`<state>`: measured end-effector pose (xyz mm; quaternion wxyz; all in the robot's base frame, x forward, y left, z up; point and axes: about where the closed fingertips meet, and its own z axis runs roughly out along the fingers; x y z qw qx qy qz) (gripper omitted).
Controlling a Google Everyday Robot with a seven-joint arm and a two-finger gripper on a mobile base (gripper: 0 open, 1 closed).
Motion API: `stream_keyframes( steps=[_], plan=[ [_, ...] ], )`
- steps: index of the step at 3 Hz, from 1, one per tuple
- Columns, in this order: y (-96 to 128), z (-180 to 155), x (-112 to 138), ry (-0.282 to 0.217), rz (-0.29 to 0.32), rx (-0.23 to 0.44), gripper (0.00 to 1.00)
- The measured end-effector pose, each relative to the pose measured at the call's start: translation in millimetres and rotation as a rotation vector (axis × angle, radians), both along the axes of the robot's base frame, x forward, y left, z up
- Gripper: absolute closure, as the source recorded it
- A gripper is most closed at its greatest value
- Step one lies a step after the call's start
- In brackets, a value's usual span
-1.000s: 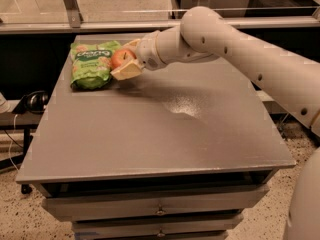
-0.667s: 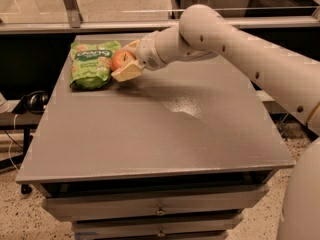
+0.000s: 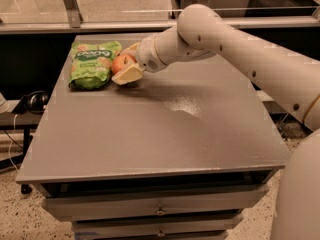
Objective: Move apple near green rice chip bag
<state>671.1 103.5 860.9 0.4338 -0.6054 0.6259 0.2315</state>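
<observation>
The red-orange apple sits between the two pale fingers of my gripper, just right of the green rice chip bag. The puffy bright green bag lies at the far left of the grey table. The near finger lies in front of the apple, the far one behind it. The apple is at or just above the table surface, close to the bag's right edge. My white arm reaches in from the right.
A glass barrier and metal rail run behind the table's far edge. Drawers sit under the tabletop. Headphones and cables lie at the left, below table level. My robot body is at the right front.
Almost nothing has moved. The gripper stays with the apple next to the green bag.
</observation>
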Motion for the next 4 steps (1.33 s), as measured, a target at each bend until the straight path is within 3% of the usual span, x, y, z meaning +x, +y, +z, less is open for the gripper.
stream_keyframes(
  steps=[1, 3, 4],
  plan=[
    [-1, -3, -2, 0.01, 0.003, -0.008, 0.0],
    [-7, -1, -7, 0.016, -0.004, 0.009, 0.0],
    [-43, 13, -14, -0.005, -0.058, 0.061, 0.0]
  ],
)
